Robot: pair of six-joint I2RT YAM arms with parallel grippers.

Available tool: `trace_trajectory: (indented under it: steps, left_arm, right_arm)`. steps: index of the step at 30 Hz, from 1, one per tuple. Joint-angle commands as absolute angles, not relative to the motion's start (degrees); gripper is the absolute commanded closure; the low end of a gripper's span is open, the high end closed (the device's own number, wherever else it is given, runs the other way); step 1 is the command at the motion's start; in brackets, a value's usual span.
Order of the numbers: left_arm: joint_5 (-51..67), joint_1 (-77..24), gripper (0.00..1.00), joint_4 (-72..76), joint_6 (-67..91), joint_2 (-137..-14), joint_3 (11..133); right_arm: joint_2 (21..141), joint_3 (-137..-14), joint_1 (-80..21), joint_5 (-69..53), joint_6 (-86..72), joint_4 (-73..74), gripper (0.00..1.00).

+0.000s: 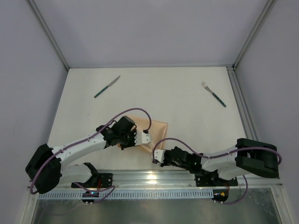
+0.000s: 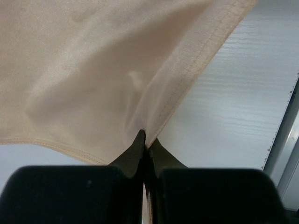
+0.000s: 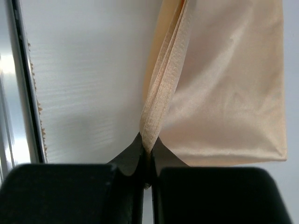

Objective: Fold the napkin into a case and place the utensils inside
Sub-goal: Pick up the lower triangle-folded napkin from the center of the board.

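Left gripper (image 2: 145, 140): you see it shut, pinching the napkin (image 2: 93, 70) hem.
Right gripper (image 3: 147, 145): clamped on a bunched napkin edge.
Hidden from above: both grips and much of the napkin.

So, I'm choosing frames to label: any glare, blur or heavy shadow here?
Top external: sharp, with glare on the near metal rail. Left wrist: napkin in focus, a shadow band across it; left hand near-black. Right wrist: glare down the rail, napkin hem crisp.
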State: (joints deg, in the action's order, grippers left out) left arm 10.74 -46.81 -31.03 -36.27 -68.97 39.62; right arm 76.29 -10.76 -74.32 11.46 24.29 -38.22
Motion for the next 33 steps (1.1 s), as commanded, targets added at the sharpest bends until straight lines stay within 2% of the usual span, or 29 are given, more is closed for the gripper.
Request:
trace_trajectory:
  steps: [1, 6, 9, 10, 12, 13, 16, 21, 24, 29, 32, 33]
  left_arm:
    - [12.47, -43.69, 1.0, -29.53, -37.7, -69.96, 40.25]
    - [13.62, -42.71, 0.92, -30.5, -38.84, -70.22, 40.87]
    - [14.76, -42.71, 0.77, -31.55, -39.9, -71.01, 40.17]
    - [16.33, -42.71, 0.68, -32.51, -40.69, -71.1, 39.82]
    - [17.14, -42.71, 0.58, -33.48, -41.31, -70.58, 39.46]
    - [17.83, -42.71, 0.49, -34.27, -41.13, -70.05, 39.29]
    - [18.19, -42.89, 0.38, -35.59, -41.22, -66.81, 39.11]
    - [14.33, -44.38, 0.31, -33.93, -42.54, -61.88, 34.03]
    - [12.84, -46.31, 0.22, -32.61, -41.75, -62.57, 32.18]
    - [5.3, -47.9, 0.21, -24.72, -39.38, -63.63, 28.31]
    - [-2.27, -47.9, 0.28, -16.28, -39.02, -65.21, 24.7]
    - [-3.16, -47.9, 0.36, -15.13, -39.2, -65.48, 24.09]
  right_arm:
    - [71.64, -13.53, -71.73, 2.93, 18.82, -33.32, 0.96]
    - [69.7, -14.85, -63.12, -11.23, 13.54, -30.07, 0.96]
    - [71.45, -16.52, -59.25, -16.34, 11.61, -28.13, 0.96]
    - [72.59, -17.39, -57.85, -18.78, 10.64, -27.34, 0.96]
    - [73.56, -18.54, -56.52, -20.82, 9.67, -26.81, 0.96]
    - [74.35, -18.89, -55.38, -21.79, 9.23, -26.46, 0.96]
    - [74.97, -19.25, -53.53, -24.43, 6.78, -26.8, 0.96]
    - [76.55, -19.77, -50.71, -27.94, 3.7, -27.25, 0.96]
    - [78.04, -20.39, -49.75, -29.35, 2.47, -27.86, 0.96]
    - [79.54, -20.92, -47.81, -31.99, 1.14, -28.74, 0.96]
    - [79.28, -20.57, -47.11, -32.69, 1.14, -28.92, 0.96]
    - [79.19, -20.31, -46.85, -33.04, 1.06, -29.0, 0.96]
